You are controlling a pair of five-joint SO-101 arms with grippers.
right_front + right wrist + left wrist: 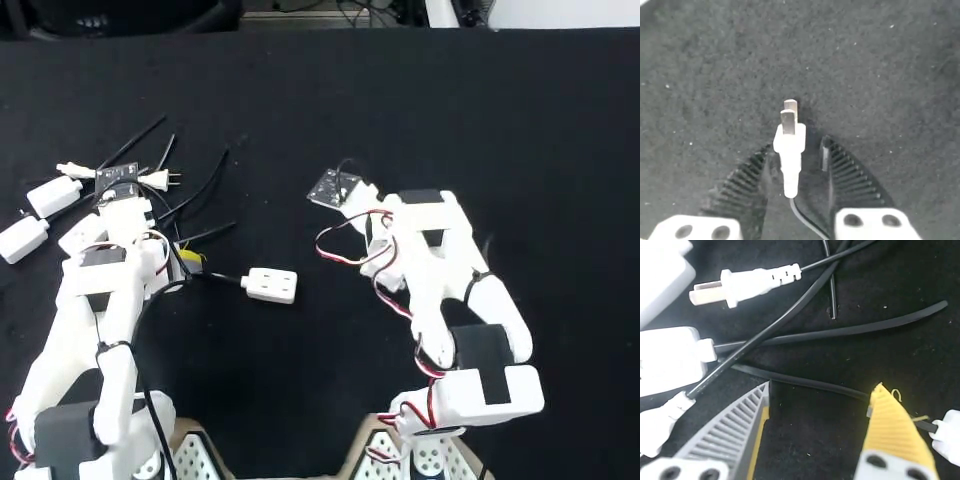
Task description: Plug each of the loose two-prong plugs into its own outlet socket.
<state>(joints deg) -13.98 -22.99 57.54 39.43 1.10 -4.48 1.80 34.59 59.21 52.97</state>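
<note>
Right hand (796,146) is sitting parted around a white two-prong plug (789,150), whose prongs are pointing away over the black table (880,60). One finger is touching the plug body and a gap is showing at the other. Left hand (815,407) is hovering wide open above tangled black cords (840,331), gripping nothing. A second plug (747,281) is lying just beyond it, near a white outlet block (667,360). A corded outlet socket (271,285) is lying between the two arms, closer to the left one.
</note>
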